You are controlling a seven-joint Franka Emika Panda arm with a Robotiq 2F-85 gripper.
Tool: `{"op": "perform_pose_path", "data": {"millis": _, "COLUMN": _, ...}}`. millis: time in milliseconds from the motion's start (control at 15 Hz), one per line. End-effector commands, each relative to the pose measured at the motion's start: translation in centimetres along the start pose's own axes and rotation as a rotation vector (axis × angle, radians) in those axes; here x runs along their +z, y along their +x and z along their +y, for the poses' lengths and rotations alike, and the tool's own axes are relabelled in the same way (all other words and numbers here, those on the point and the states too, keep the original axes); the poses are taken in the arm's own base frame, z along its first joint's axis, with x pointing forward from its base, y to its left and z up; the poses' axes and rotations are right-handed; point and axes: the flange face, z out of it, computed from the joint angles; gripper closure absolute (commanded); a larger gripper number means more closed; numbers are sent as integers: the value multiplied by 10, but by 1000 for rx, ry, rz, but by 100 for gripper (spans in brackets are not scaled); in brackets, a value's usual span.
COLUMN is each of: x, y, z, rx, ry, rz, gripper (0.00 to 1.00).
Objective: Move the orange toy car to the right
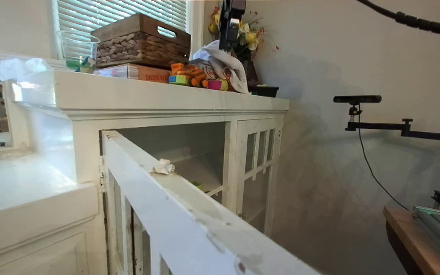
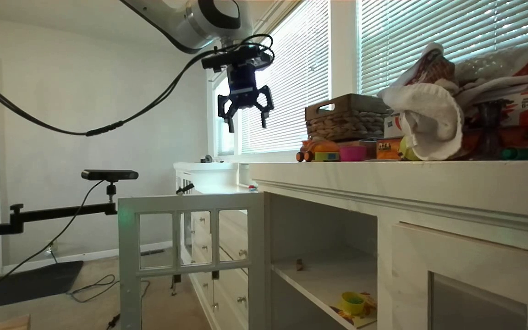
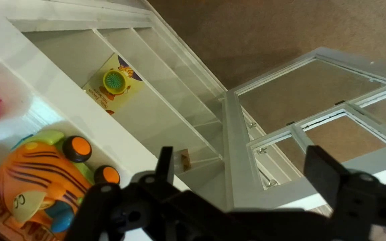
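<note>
The orange toy car sits on top of the white cabinet, near its front edge. It shows in both exterior views [image 1: 194, 73] [image 2: 321, 146] and at the lower left of the wrist view [image 3: 42, 170], with dark stripes and black-and-orange wheels. My gripper [image 2: 247, 126] is open and empty. In that exterior view it hangs in the air, higher than the car and to its left. It also shows edge-on at the top of an exterior view [image 1: 226, 46]. In the wrist view the fingers [image 3: 240, 157] are wide apart, to the right of the car, with the cabinet door below.
A wicker basket [image 2: 346, 117] stands on a flat red-orange box [image 1: 153, 74] behind the car. A pink cup [image 2: 352, 153] is beside the car. A white cloth [image 2: 431, 121] and boxes lie farther along. The cabinet door [image 2: 190, 201] stands open below the gripper.
</note>
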Motion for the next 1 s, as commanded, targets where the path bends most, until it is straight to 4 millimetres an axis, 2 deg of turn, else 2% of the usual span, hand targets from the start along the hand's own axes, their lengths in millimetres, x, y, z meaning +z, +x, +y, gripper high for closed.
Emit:
{"op": "perform_pose_path", "data": {"millis": 0, "x": -2, "y": -1, "z": 0, "rx": 8, "ry": 1, "rz": 0, "gripper": 0}}
{"op": "perform_pose_path", "data": {"millis": 200, "x": -1, "y": -2, "z": -1, "rx": 15, "ry": 2, "rz": -2, "gripper": 0}}
{"op": "perform_pose_path", "data": {"millis": 333, "x": 4, "y": -4, "z": 2, "rx": 137, "ry": 3, "rz": -22, "gripper": 0}}
{"op": "perform_pose_path", "data": {"millis": 933, "x": 15, "y": -40, "z": 20, "rx": 610, "ry": 82, "rz": -104, "gripper": 0}}
